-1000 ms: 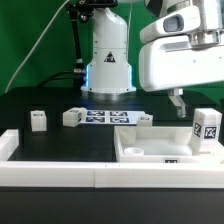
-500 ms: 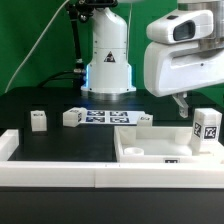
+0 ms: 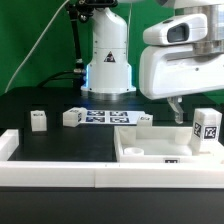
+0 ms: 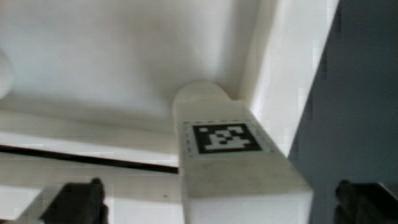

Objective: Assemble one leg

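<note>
A white leg (image 3: 207, 129) with a marker tag stands upright at the right corner of the large white panel (image 3: 150, 153). My gripper (image 3: 176, 110) hangs just above the panel, with its fingers on either side of this leg. In the wrist view the same leg (image 4: 226, 150) lies in line with the gap of the gripper (image 4: 226, 205). The dark fingertips (image 4: 80, 202) stand wide apart on either side of it and do not touch it. The gripper is open and empty. The panel (image 4: 107, 70) fills the background there.
Three more white legs lie on the black table: one at the left (image 3: 38, 120), one beside the marker board (image 3: 72, 117), one at the panel's back rim (image 3: 145, 119). The marker board (image 3: 103, 118) lies before the robot base (image 3: 108, 70). A white wall (image 3: 60, 175) edges the front.
The hand sank a little and shifted slightly right, then came back left and a little lower over the panel. The legs and the panel have not moved.
</note>
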{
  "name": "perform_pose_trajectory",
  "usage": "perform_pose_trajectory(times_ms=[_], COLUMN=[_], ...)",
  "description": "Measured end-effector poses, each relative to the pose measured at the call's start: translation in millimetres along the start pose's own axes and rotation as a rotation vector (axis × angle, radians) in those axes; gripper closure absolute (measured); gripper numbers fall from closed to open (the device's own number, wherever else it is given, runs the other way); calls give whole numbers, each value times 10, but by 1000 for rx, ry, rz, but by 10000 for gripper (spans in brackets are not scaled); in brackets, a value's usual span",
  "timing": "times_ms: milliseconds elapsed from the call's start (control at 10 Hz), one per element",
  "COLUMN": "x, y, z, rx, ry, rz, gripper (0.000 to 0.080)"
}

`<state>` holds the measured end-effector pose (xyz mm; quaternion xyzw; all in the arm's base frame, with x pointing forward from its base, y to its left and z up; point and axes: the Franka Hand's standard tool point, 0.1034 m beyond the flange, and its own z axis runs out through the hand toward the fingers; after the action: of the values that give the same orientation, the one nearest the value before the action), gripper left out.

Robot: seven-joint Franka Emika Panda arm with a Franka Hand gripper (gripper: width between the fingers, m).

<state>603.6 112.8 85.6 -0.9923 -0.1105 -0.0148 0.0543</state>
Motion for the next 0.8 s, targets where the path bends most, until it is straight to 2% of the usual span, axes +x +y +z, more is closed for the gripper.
perform_pose_trajectory(times_ms=[400, 600, 700, 800], x=[-3, -3, -2, -2], y=[-16, -17, -17, -17], z=[6, 6, 5, 5], rx=[0, 0, 0, 1], ry=[-1, -1, -1, -1], rz=[1, 1, 1, 10], gripper=[151, 406, 406, 509])
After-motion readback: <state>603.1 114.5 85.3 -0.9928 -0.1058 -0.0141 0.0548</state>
